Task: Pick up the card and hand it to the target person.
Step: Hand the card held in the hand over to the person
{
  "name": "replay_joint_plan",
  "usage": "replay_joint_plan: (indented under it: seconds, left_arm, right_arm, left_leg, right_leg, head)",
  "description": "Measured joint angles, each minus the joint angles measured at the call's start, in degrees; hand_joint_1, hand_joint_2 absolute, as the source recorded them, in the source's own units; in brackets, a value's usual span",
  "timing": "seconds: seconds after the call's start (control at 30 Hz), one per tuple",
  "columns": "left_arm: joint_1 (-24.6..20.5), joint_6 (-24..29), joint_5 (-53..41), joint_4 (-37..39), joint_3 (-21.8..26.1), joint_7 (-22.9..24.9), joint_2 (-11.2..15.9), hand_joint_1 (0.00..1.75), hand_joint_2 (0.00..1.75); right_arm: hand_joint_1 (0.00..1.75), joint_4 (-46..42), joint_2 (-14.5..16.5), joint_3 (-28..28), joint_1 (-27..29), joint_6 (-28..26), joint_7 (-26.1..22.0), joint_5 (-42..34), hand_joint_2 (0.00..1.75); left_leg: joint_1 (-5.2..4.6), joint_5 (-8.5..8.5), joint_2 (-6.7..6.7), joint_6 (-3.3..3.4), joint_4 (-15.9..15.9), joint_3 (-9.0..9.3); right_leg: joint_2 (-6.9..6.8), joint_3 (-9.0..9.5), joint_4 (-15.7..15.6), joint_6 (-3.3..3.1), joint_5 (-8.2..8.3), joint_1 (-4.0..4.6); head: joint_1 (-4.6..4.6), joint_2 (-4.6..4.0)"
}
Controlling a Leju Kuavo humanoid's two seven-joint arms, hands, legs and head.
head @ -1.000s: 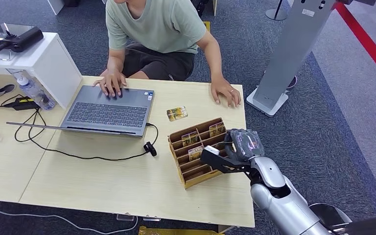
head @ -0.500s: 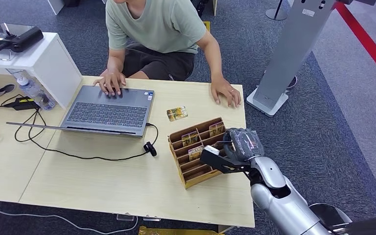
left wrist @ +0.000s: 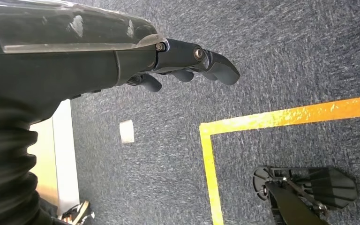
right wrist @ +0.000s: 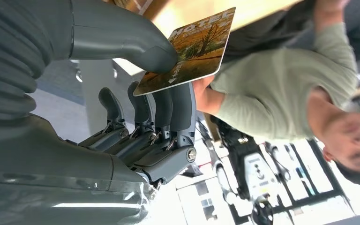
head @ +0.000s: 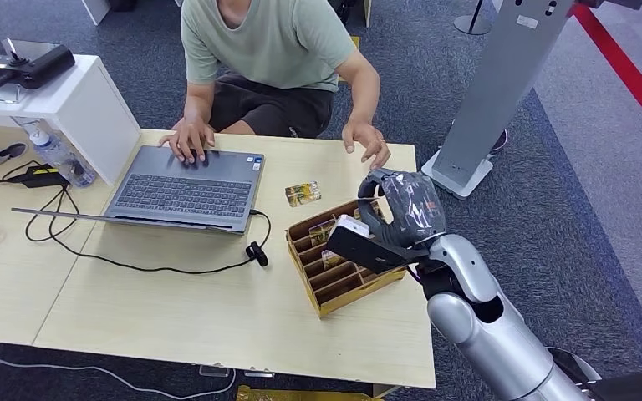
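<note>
My right hand [head: 399,219] hovers above the wooden card holder [head: 340,299] at the table's right side. It pinches a card [right wrist: 191,47] with an autumn picture between thumb and fingers [right wrist: 164,101], clear of the slots. A few more cards [head: 327,235] stand in the holder, and one card [head: 302,194] lies flat on the table beyond it. The person [head: 267,50] in a green shirt sits at the far edge, one hand [head: 366,140] raised just beyond my hand. My left hand [left wrist: 187,61] hangs over the carpet, holding nothing, its fingers loosely bent.
An open laptop [head: 185,190] with a cable lies left of the holder, the person's other hand on it. A white box [head: 67,100] and cables sit at the far left. A grey post base [head: 456,171] stands on the carpet right of the table [head: 175,309].
My right hand has risen out of the holder and moved toward the person, with the card in it. The person's hand has lifted off the table toward it.
</note>
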Motion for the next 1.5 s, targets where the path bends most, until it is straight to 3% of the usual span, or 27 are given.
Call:
replay_joint_plan:
  seconds: [0.37,0.67,0.93,1.07,1.5]
  left_arm:
    - [-0.1,-0.1,-0.3,0.0,-0.1,0.3,0.0,0.0,1.75]
    - [-0.5,-0.2,-1.3,0.0,-0.8,0.7,-0.1,0.0,1.75]
    - [-0.5,0.0,-1.4,0.0,-1.0,1.3,-0.1,0.0,1.75]
    - [-0.5,-0.1,-1.4,0.0,-1.1,1.1,-0.1,0.0,1.75]
    - [-0.4,0.8,-0.1,0.0,-1.2,0.4,-0.1,0.0,1.75]
  right_arm:
    - [1.34,1.1,1.0,1.4,-4.4,-3.2,-2.5,-3.3,1.75]
    - [1.34,20.0,7.6,3.6,-11.3,-13.0,-8.3,-2.7,1.75]
    - [1.34,31.8,12.0,4.6,-14.1,-13.5,-9.3,-2.8,1.75]
    - [0.0,36.3,13.5,5.2,-14.8,-14.0,-9.5,-2.8,1.75]
    - [0.0,40.8,15.4,6.2,-15.4,-15.3,-11.0,-5.9,1.75]
  left_leg:
    - [0.0,0.0,-0.01,0.0,0.0,-0.06]
    - [0.01,0.02,-0.04,-0.01,0.0,-0.06]
    - [0.01,0.02,-0.04,-0.01,0.0,-0.08]
    - [0.01,0.02,-0.03,-0.01,0.0,-0.08]
    - [0.01,0.02,-0.02,-0.01,0.0,-0.06]
  right_leg:
    - [-0.01,-0.01,0.0,0.0,0.0,0.0]
    - [-0.04,-0.01,0.0,0.0,0.0,0.01]
    - [-0.03,-0.03,0.0,0.0,0.0,0.01]
    - [-0.03,-0.05,0.0,0.0,0.0,0.01]
    - [-0.01,-0.07,0.0,0.0,0.0,0.01]
  head:
    - [-0.06,0.0]
    - [-0.06,0.0]
    - [-0.02,0.0]
    - [-0.04,0.0]
    - [-0.04,0.0]
